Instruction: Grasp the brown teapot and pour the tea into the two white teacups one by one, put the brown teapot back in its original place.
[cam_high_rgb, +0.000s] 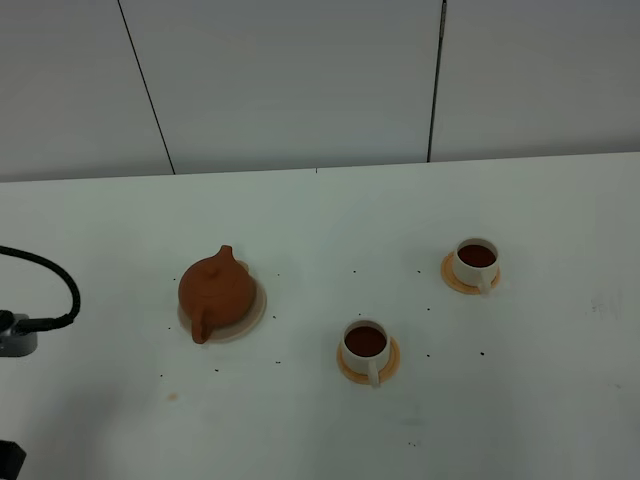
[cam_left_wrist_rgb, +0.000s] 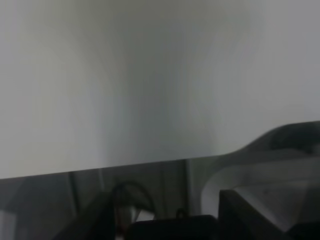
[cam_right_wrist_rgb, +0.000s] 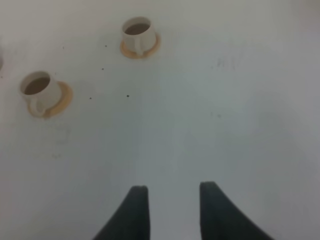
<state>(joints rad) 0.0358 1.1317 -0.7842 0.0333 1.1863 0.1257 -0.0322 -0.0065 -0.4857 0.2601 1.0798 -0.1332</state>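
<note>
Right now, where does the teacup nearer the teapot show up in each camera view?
Exterior high: the nearer teacup sits low centre on its orange saucer, right of the brown teapot.
Left wrist: not in view.
Right wrist: the same cup, beyond the open right gripper.
Shared landmark: the other teacup.

Blurred white tabletop (cam_left_wrist_rgb: 150, 75); dark cables (cam_left_wrist_rgb: 127, 197) below

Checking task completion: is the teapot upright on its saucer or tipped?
Upright. The brown teapot sits lid-up on the pale saucer, with no fingers touching it.
</note>
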